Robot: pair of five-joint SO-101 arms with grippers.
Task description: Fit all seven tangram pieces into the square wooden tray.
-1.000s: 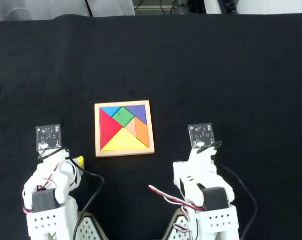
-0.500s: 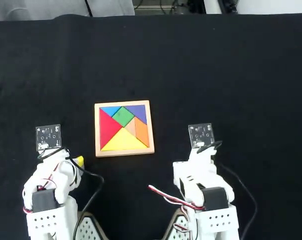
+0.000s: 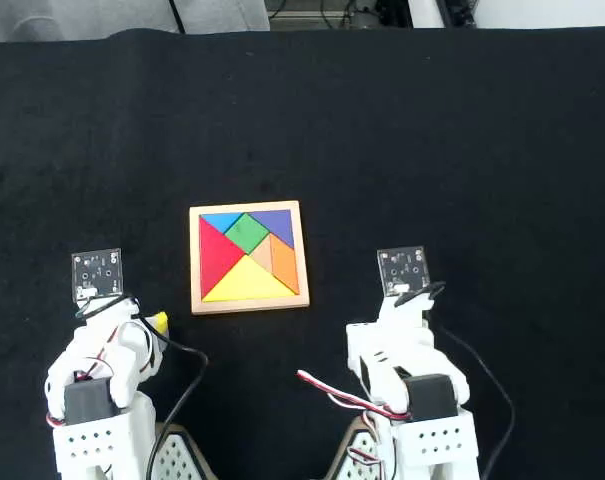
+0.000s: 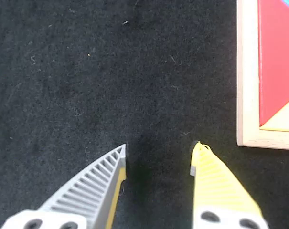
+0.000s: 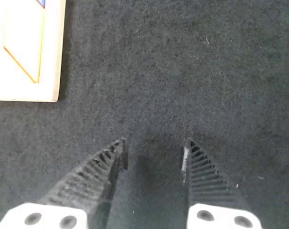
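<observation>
The square wooden tray lies mid-table on the black cloth. It holds coloured tangram pieces packed into a full square: a red triangle, a yellow triangle, a green square, blue, purple and orange pieces. My left gripper is open over bare cloth, just off the tray's near left corner. My right gripper is open over bare cloth, off the tray's near right corner. Both arms sit folded near the table's front edge, the left arm and the right arm.
Black cloth covers the whole table, with wide free room around the tray. Cables trail between the two arm bases at the front edge. Grey and white items lie beyond the table's far edge.
</observation>
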